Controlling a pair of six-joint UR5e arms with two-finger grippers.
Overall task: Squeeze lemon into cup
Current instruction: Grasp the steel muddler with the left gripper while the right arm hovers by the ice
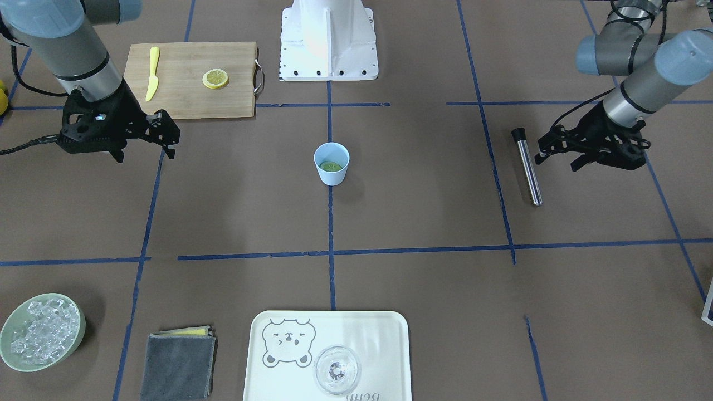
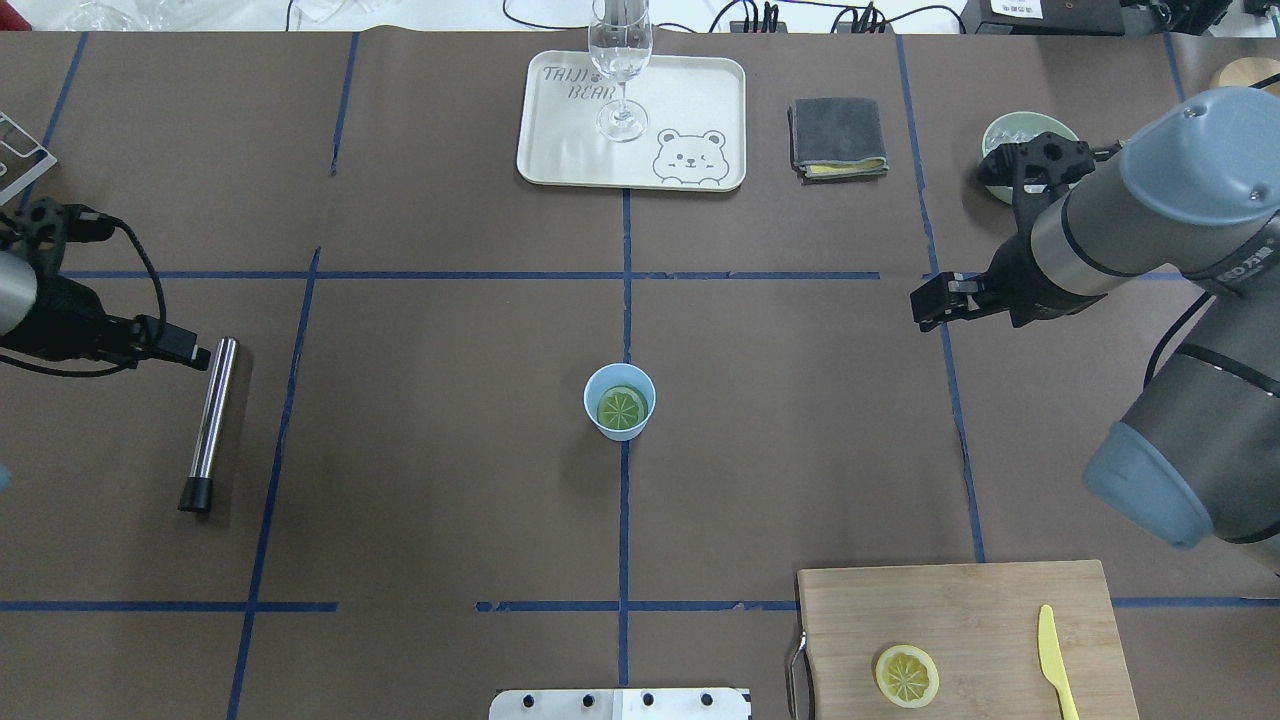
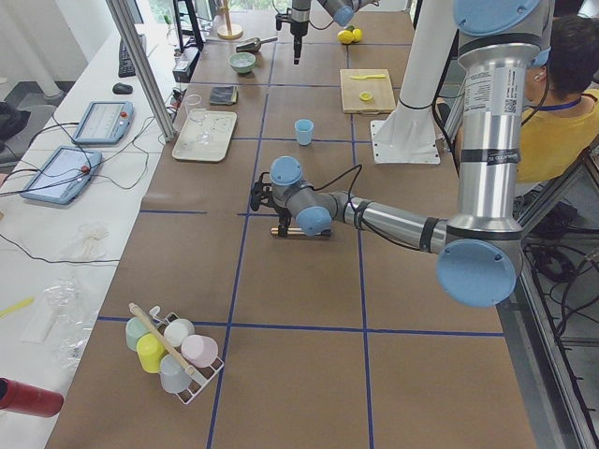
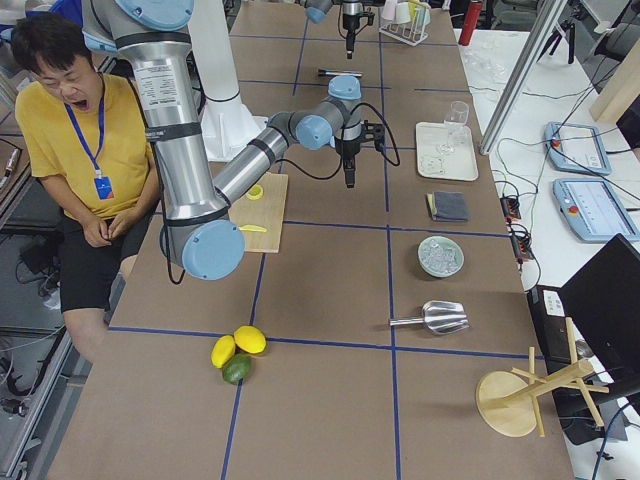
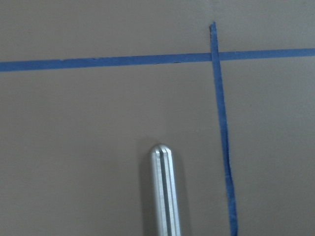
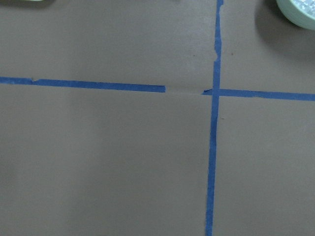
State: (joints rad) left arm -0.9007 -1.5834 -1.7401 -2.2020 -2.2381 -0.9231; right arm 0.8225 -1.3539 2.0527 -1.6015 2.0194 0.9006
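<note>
The lemon (image 1: 215, 78) is a yellow slice lying cut face up on a wooden cutting board (image 1: 184, 103), also seen in the overhead view (image 2: 907, 675). The light-blue cup (image 1: 331, 163) stands upright at the table's middle (image 2: 620, 402), with a green citrus slice lying inside it. My right gripper (image 1: 145, 151) hovers open and empty beside the board, well away from the cup (image 2: 928, 303). My left gripper (image 1: 557, 160) hovers open and empty at the other side of the table. No fingers show in either wrist view.
A metal rod with a black cap (image 1: 527, 167) lies just beside the left gripper (image 5: 165, 191). A yellow knife (image 1: 152, 73) lies on the board. A tray (image 1: 390, 334) holds a clear glass (image 1: 337, 370). A bowl of ice (image 1: 42, 331) and a grey cloth (image 1: 178, 365) sit nearby.
</note>
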